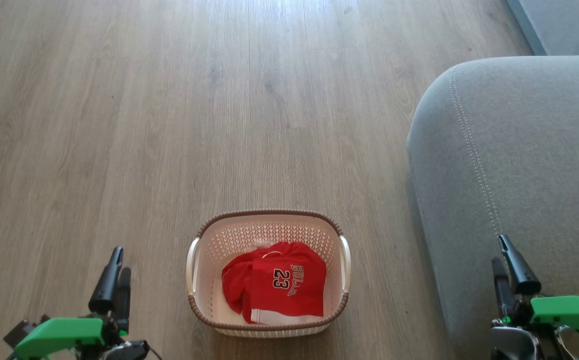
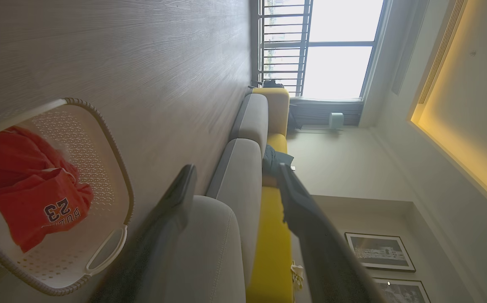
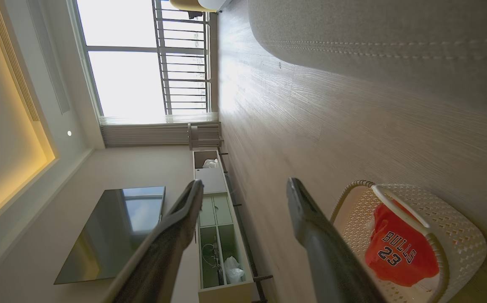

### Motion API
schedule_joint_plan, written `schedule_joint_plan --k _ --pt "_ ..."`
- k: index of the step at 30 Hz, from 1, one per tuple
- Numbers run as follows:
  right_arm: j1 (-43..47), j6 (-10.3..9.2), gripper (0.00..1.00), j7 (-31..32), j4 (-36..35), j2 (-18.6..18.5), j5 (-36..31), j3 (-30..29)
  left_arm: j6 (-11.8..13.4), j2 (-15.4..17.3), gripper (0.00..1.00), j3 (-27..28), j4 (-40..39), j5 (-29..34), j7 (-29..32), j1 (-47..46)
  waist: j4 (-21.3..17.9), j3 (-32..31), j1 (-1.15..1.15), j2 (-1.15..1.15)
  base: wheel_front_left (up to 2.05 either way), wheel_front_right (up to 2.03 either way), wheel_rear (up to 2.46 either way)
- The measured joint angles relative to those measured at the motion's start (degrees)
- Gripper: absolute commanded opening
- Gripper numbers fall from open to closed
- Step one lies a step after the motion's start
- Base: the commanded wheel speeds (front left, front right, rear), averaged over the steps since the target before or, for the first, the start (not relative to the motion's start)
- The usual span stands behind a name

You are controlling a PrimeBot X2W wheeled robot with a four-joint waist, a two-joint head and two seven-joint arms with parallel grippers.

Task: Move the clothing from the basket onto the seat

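"Left gripper [image 1: 121, 260], near left corner: clenched or released?"

"Released. From its own wrist camera, the two dark fingers [image 2: 176, 198] stand well apart with nothing between them. It hangs over the wood floor [image 1: 169, 125], left of the basket [image 1: 269, 214] and apart from it."

"And the right gripper [image 1: 499, 250]?"

"Same story: jaws spread wide and empty, at the near right, showing against the near edge of the seat [image 1: 529, 150] from the head camera."

"Where is the clothing [image 1: 274, 282]?"

"In the basket, bunched toward its near side. Red fabric with white trim; the lettering 'BULLS 23' faces up on the top piece, and another fold of red shows to its left."

"The basket itself?"

"Cream, perforated, with a brown woven-look rim and a handle at each side. It sits on the floor between the two grippers, near the seat, with a strip of floor between them."

"And the seat?"

"Grey upholstery on the right, with a rounded corner and a line of stitching [image 1: 472, 145] running from near to far."
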Motion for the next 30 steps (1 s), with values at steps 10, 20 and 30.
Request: schedule_joint_plan --k 10,20,30 --pt "-0.89 0.00 1.00 -1.60 -1.30 0.01 -5.82 0.35 -0.01 0.00 1.00 1.74 -1.54 2.81 -1.57 -0.44 -0.84 0.26 0.00 0.00 0.00 0.00 0.00" --pt "-2.84 0.00 1.00 -3.26 -3.90 0.01 -13.35 0.94 -0.02 0.00 1.00 3.68 -4.02 8.34 -3.35 -2.08 -1.46 0.76 0.00 0.00 0.00 0.00 0.00" --pt "-3.22 0.00 1.00 -4.90 -6.08 0.01 -21.06 0.94 -0.04 0.00 1.00 4.71 -7.03 14.62 -5.04 -2.67 -1.83 1.08 0.00 0.00 0.00 0.00 0.00"
